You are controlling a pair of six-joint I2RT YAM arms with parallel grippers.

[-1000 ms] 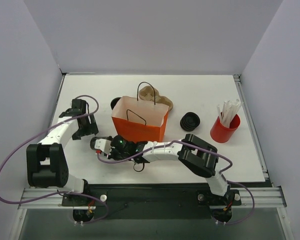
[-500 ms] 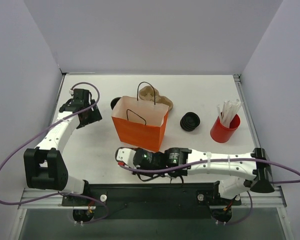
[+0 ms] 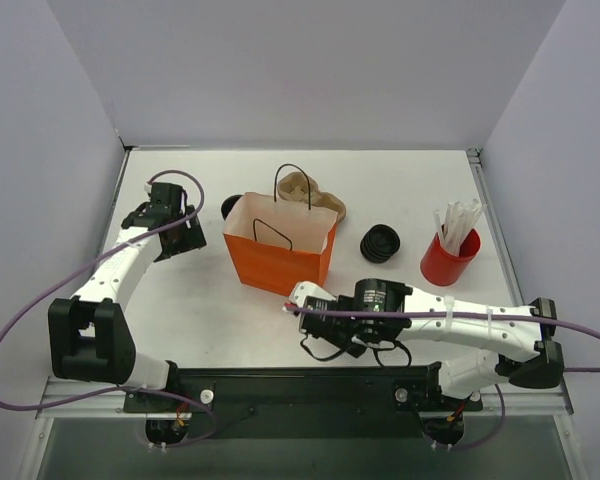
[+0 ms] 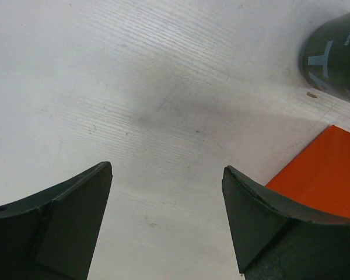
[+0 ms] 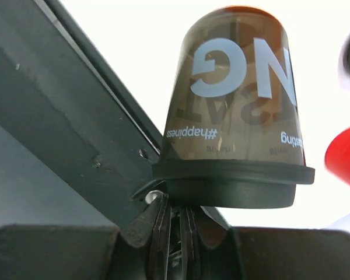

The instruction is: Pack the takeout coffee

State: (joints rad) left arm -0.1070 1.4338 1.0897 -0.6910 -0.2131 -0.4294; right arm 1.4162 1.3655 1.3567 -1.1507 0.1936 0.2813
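The takeout coffee [image 5: 236, 93], a dark cup printed with white letters and closed by a black lid, fills the right wrist view. My right gripper [image 5: 175, 204] is shut on the lid's rim. From above, the right gripper [image 3: 298, 298] hangs just in front of the orange bag [image 3: 280, 255], and the cup itself is hidden under it. The bag stands upright with its top open. My left gripper [image 3: 178, 238] is open over bare table to the left of the bag, and its fingers [image 4: 64, 216] hold nothing.
A lidless black cup [image 3: 230, 207] stands at the bag's back left, also in the left wrist view [image 4: 338, 52]. A cardboard carrier [image 3: 305, 190] lies behind the bag. A stack of black lids [image 3: 380, 243] and a red cup of straws [image 3: 450, 258] are to the right.
The right arm has drawn back and carried the cup rightward along the front edge, ending before the bag's front right corner. The left gripper has drifted slightly toward the back and stays open.
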